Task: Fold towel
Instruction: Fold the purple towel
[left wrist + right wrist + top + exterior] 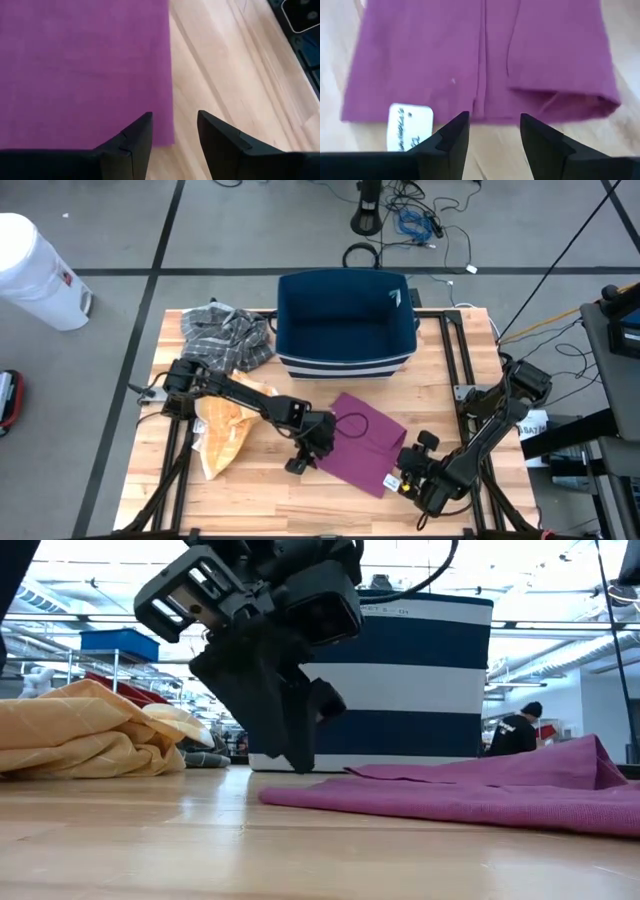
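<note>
On the wooden bench (250,500), just in front of the blue striped basket (345,330), you see the purple towel (362,442) lying flat, folded, w/ a white label (409,126) at its near edge. Left end effector (300,460) hangs low at the towel's left edge; its fingers (135,142) are apart, nothing between them, one above the cloth and one above bare wood. Right end effector (412,480) is at the towel's near right corner, beside the label, fingers (452,140) also apart and empty, not touching the cloth as far as you can see. Left of the towel lies a yellow cloth (225,435), bunched. A grey checked cloth (225,335) sits just beside the basket's left side. In the low view a person (515,730) shows far in the room, behind the towel.
</note>
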